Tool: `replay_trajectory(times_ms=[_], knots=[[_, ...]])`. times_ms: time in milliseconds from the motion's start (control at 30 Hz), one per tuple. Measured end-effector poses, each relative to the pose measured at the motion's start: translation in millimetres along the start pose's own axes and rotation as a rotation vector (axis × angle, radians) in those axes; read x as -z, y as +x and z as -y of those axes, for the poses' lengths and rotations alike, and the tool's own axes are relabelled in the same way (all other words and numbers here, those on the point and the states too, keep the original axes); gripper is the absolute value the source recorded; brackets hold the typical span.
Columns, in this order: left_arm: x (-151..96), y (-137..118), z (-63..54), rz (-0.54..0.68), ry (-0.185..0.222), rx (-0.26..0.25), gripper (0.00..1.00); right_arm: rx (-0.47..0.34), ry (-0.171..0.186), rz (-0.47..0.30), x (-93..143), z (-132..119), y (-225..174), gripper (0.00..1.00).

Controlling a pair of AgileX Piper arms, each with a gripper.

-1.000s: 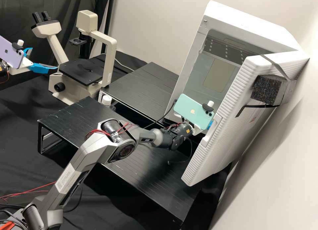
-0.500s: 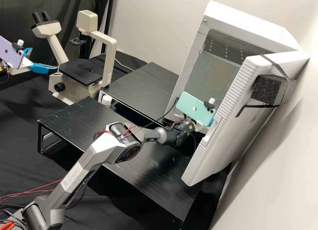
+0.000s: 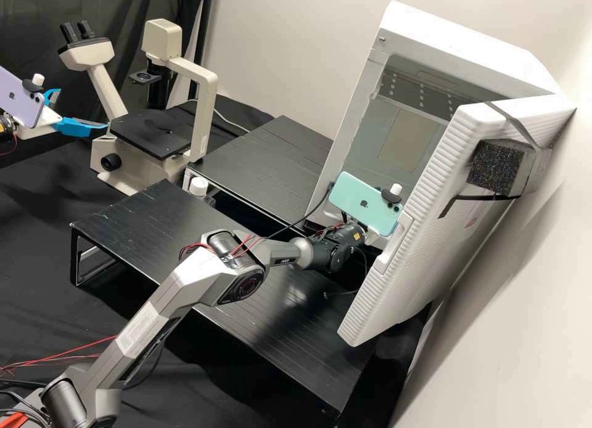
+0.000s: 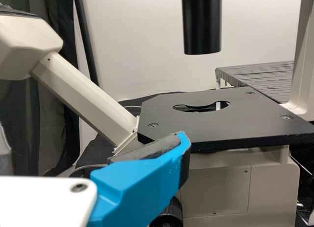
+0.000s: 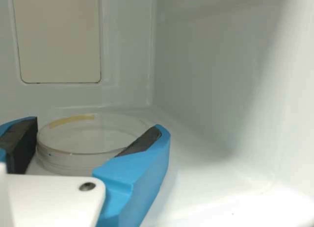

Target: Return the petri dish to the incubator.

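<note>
At the opening of the white incubator (image 3: 401,132), the right gripper (image 3: 374,235) stands behind the open door, its fingertips hidden there by the phone and door. Inside the chamber, my right gripper (image 5: 97,125) is shut on the clear petri dish (image 5: 78,161), one dark pad at either side. The dish lies level, low over the white floor (image 5: 206,188); whether it touches the floor I cannot tell. Far left, the left gripper (image 3: 82,109) hangs open beside the microscope with nothing in it. From its wrist, one blue finger of the left gripper (image 4: 184,138) shows in front of the microscope stage (image 4: 196,124).
The incubator door (image 3: 431,200) juts forward, close to the right arm. Chamber side wall (image 5: 211,80) rises beside the dish. A bottle with a white cap (image 3: 198,186) stands by the black rack (image 3: 142,224). The microscope (image 3: 200,107) is at the back left.
The right arm has shifted a little to the right in the high view, its elbow going right and down and its phone mount slightly right. The left arm keeps its place.
</note>
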Motion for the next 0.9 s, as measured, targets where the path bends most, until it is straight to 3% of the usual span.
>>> replay_trajectory(times_ms=[500,900], knots=[[0,0,0.0,0.0,0.0,0.0,1.0,0.007,0.008,0.002,0,1,-1,1.0],[0,0,0.0,0.0,0.0,0.0,1.0,0.018,0.008,0.019,9,-3,-27,1.0]])
